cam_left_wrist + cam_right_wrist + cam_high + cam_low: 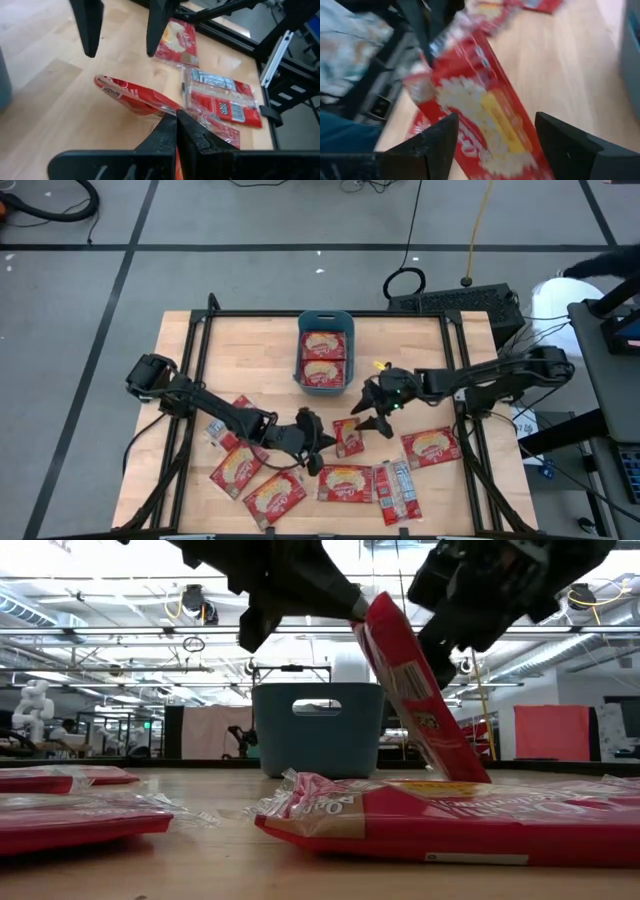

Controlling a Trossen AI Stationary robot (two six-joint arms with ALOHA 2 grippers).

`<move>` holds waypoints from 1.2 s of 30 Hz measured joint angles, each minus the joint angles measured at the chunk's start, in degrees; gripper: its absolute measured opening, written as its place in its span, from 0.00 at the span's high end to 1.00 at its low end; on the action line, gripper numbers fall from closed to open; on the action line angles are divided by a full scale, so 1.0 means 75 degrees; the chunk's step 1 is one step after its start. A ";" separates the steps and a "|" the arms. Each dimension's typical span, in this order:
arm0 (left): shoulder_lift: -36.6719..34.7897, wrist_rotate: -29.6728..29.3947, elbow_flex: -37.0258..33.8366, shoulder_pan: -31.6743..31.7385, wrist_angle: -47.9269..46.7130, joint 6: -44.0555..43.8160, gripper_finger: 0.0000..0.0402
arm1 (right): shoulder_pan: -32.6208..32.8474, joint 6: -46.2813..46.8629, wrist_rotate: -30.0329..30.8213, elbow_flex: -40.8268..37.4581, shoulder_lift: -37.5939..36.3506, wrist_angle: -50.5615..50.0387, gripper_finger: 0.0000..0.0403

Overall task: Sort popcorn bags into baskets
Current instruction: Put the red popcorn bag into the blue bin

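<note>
A pale wooden bench (250, 350) carries scattered flat red popcorn packets. The left gripper (318, 446) is clenched on the top edge of one tilted red popcorn packet (348, 437), whose lower edge seems to rest on the bench. The right gripper (378, 417), fingers spread wide and empty, hangs just beside it. The teal-blue rectangular plastic bin (325, 320) lies beyond both grippers, two packets inside. For a good handover, I'd centre the right gripper's fingers on the packet's face and close before the left lets go.

Bright overhead light, blurred wrist view
</note>
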 joint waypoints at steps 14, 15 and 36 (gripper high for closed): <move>0.0000 0.0624 0.0000 0.0149 -0.0243 0.0676 1.00 | -0.0567 -0.0553 -0.2007 0.0003 0.1540 0.1251 0.37; 0.0000 0.0621 0.0000 0.0164 -0.0249 0.0685 1.00 | -0.0524 -0.0547 -0.2004 0.0003 0.1542 0.1281 0.38; 0.0000 0.0418 0.0000 0.0286 -0.0688 -0.0329 0.97 | 0.0100 0.2100 -0.2435 0.0003 0.1418 0.1612 0.97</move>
